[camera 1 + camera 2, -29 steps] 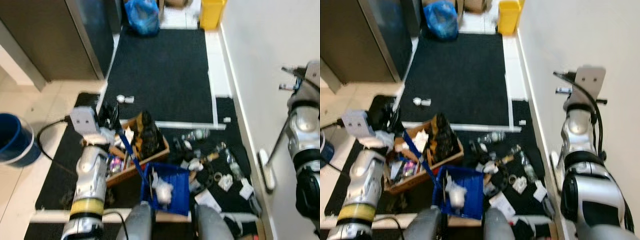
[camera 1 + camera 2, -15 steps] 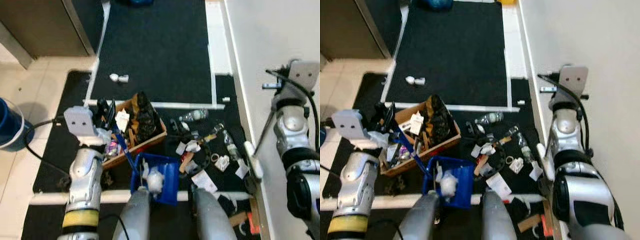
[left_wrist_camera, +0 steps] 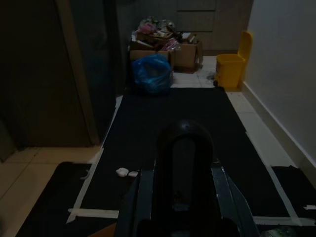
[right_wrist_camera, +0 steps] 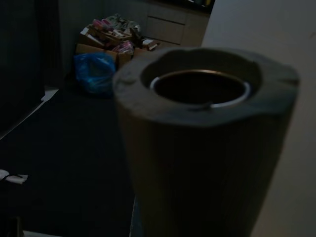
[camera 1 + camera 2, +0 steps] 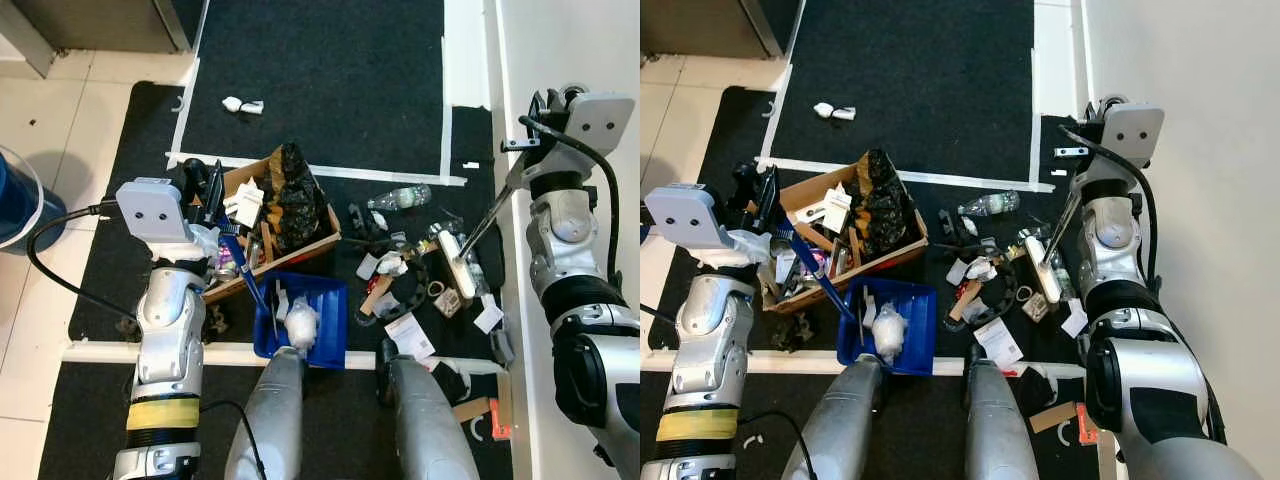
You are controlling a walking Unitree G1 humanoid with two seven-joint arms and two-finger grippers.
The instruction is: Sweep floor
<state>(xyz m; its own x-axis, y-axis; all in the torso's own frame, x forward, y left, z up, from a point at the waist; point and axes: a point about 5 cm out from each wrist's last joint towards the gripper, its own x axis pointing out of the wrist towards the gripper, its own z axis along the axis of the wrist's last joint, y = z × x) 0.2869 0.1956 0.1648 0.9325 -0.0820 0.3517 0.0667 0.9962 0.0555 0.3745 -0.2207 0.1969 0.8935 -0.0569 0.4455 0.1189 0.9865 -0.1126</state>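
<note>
Sweep in progress: dustpan w/ left arm, broom w/ right, litter between them.
L to R: bucket (image 5: 12,205) at far left, well apart. Left gripper (image 5: 205,190) beside the box (image 5: 262,235) (paper scraps, dark bag inside); fingers closed round the blue handle, which slants down to the dustpan (image 5: 310,320) on the mat (image 5: 330,90), just in front of the feet. Pan already holds a crumpled white wad. Litter (image 5: 395,280) – bottle, paper, wrappers – lies right of the pan, toward the wall. Broom (image 5: 455,262): head sits on the litter's right edge, stick runs up-right to the right gripper (image 5: 535,110); fingers clamped on the stick. Judgement: next stroke should go leftward, broom head toward pan mouth; right arm nearer the litter.
</note>
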